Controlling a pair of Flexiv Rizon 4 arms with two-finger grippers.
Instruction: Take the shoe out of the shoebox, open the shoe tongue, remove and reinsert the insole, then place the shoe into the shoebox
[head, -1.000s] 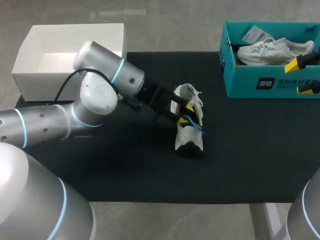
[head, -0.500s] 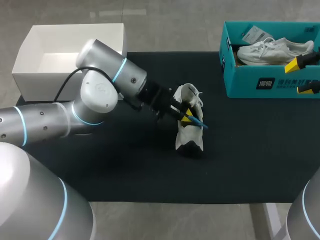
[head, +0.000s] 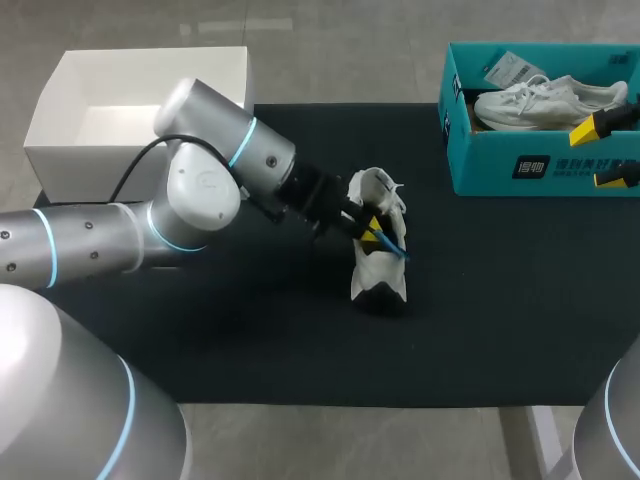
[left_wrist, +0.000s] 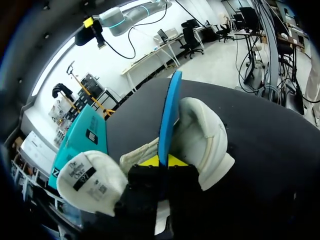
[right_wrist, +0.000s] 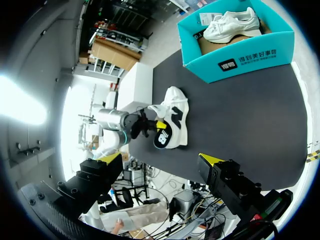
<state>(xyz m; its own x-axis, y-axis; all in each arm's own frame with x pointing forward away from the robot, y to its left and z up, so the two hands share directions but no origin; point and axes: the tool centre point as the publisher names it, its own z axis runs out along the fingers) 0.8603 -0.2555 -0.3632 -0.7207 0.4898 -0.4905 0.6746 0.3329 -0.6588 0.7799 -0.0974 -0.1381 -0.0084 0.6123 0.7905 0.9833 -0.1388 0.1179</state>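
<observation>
Left wrist view: my left claw (left_wrist: 163, 162) pinches the blue insole (left_wrist: 169, 112), upright in the white shoe (left_wrist: 202, 140) on the mat (left_wrist: 260, 130) — I judge the thin edge could slip, or drag the shoe along.

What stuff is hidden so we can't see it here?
Head view: the shoe's inside, covered by the left gripper and insole.
Left wrist view: the insole's lower end, behind the fingers.
Head view: most of the right gripper, cut off by the edge.

Matt black cloth mat (head: 250, 330), glossy silver left arm (head: 90, 245), white fabric shoe (head: 376, 275), teal cardboard shoebox (head: 570, 165)
</observation>
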